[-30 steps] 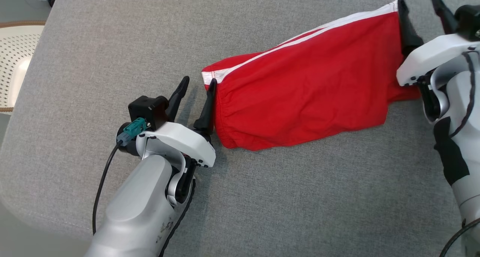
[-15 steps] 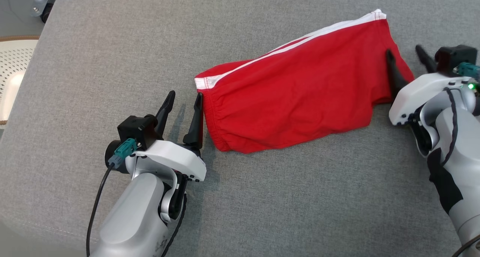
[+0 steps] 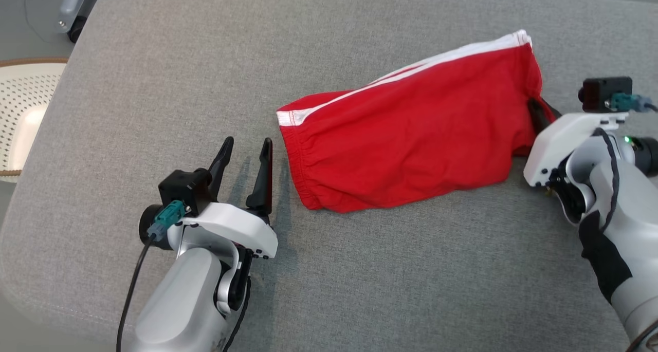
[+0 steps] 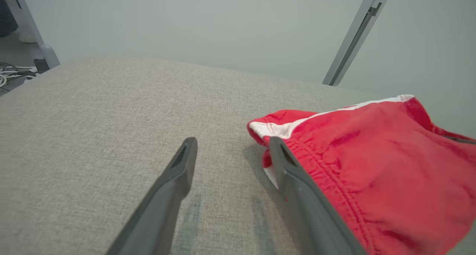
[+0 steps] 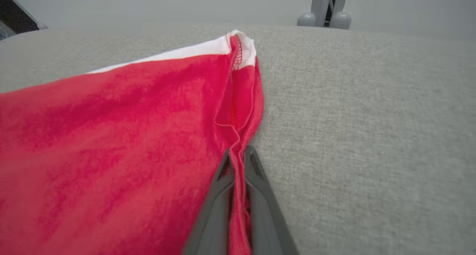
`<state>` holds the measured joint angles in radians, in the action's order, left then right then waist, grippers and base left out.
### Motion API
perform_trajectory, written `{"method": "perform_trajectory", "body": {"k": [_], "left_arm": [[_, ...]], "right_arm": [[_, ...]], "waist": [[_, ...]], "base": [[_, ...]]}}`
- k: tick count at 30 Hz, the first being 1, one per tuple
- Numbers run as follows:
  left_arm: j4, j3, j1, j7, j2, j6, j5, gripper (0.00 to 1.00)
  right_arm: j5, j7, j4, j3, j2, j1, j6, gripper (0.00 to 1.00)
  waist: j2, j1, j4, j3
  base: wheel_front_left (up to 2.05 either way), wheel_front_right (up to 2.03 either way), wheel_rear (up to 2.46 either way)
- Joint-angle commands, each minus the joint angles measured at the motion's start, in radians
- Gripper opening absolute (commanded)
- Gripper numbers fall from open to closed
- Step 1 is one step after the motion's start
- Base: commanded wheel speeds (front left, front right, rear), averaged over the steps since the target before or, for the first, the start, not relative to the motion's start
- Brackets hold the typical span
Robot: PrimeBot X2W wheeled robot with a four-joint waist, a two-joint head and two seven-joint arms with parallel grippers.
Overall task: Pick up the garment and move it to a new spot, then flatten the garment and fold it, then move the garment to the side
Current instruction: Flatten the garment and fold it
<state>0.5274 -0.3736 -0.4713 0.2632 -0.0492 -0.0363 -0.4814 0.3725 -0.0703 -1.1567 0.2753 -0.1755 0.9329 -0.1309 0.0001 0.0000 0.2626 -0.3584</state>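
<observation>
Shorts, red with a white side stripe, are lying folded on the grey fabric-covered bench, right of centre. Their long axis is running from the gathered waistband at the near left up to the leg hem at the far right. The right gripper is sitting at the right-hand end, and the right wrist view is showing it closed tight on a pinched ridge of the red cloth just below the hem corner. The left gripper is standing wide open and holding nothing, fingers pointing away from the robot, just left of the waistband. So the shorts are lying to the right of this gripper, and the left arm is the nearer one to the free end; even so, the coming move is drawing it farther back from the waistband, still open and empty. Whether its right finger is already brushing the elastic is hard to make out, since the finger is overlapping the cloth in the left wrist view. The right gripper's tips are hiding under the fabric in the head view, and how many layers they are holding cannot be told.
</observation>
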Motion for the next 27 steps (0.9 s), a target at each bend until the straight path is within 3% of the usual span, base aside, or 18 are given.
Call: {"method": "perform_trajectory", "body": {"k": [1, 9, 18, 27], "left_arm": [[0.001, 0.003, 0.008, 0.001, -0.004, -0.003, 0.02, 1.0], [0.016, 0.065, 0.069, 0.001, -0.005, 0.0, 0.053, 1.0], [0.02, 0.13, 0.171, 0.001, -0.005, 0.014, 0.09, 1.0], [0.007, 0.162, 0.255, 0.001, -0.005, 0.022, 0.116, 1.0]], "right_arm": [[0.012, -0.012, -0.006, 0.001, -0.01, -0.026, 0.0, 0.0], [0.099, -0.124, 0.018, 0.003, -0.023, -0.103, 0.0, 0.0], [0.211, -0.166, 0.043, 0.0, -0.004, -0.26, 0.0, 0.0], [0.204, -0.196, 0.072, -0.019, -0.012, -0.358, 0.0, 0.0]], "waist": [[-0.0001, 0.0, -0.006, 0.014], [-0.0001, 0.0, -0.06, 0.095], [-0.0001, 0.0, -0.128, 0.195], [-0.0001, 0.0, -0.156, 0.243]], "base": [[0.0, 0.0, 0.0], [0.0, 0.0, 0.0], [0.0, 0.0, 0.0], [0.0, 0.0, 0.0]]}}
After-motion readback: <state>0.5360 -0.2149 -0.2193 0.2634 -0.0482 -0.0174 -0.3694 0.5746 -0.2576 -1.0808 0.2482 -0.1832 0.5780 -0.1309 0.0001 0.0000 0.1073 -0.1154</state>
